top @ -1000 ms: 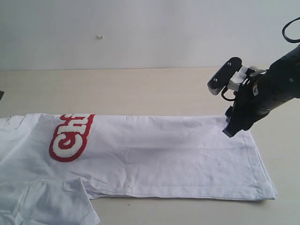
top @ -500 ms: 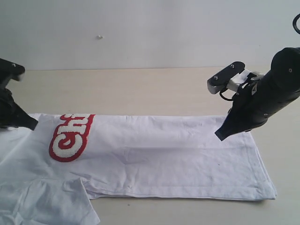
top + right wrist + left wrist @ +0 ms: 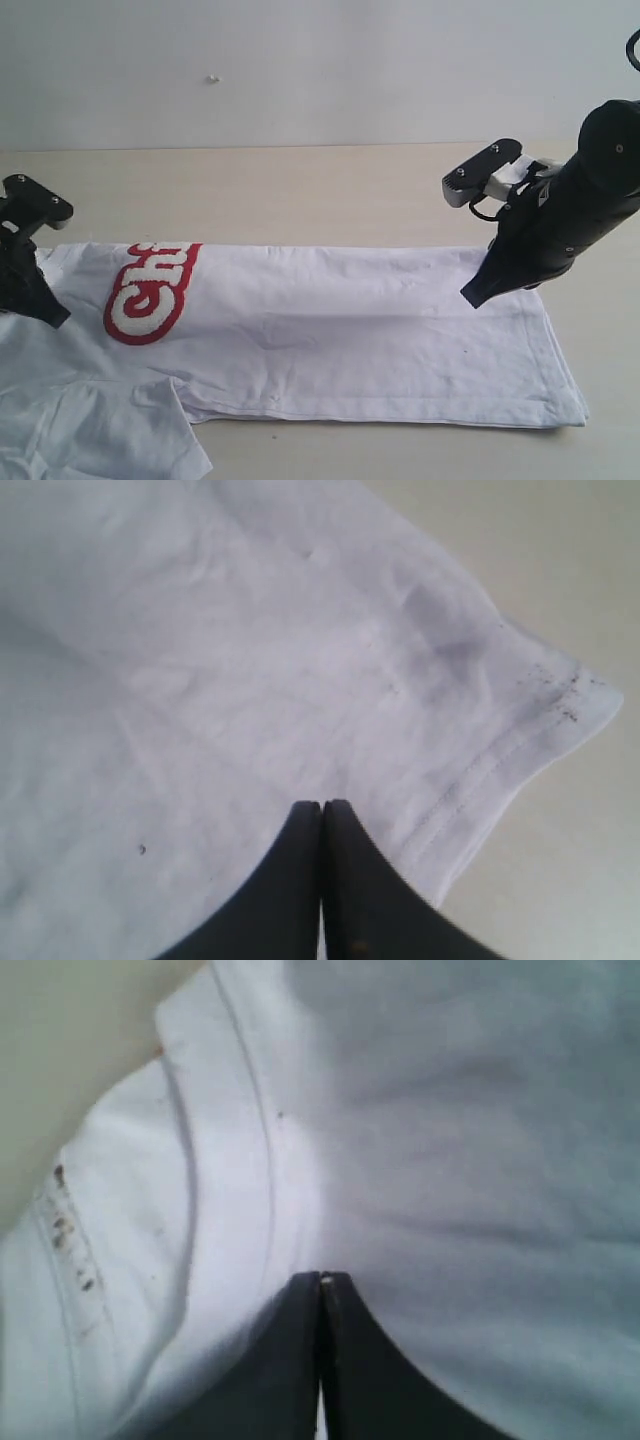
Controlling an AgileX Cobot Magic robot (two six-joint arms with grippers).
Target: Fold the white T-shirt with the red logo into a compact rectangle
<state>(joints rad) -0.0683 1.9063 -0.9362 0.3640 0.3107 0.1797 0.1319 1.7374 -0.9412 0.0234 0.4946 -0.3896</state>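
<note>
Lengthwise along the near edge of the pale desk (image 3: pixel 300 190), the white cotton T-shirt (image 3: pixel 350 330) lies under the black left pincer (image 3: pixel 320 1278) and right pincer (image 3: pixel 321 805), both clamped closed.

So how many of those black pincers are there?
2. The left pincer is at the neck end of the white T-shirt, near the red logo; the right pincer is near a hem corner.

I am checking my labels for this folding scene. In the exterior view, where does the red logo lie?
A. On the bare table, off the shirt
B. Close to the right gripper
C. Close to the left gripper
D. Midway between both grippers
C: the red logo sits on the left part of the white T-shirt, close to the left gripper and far from the right gripper.
</note>
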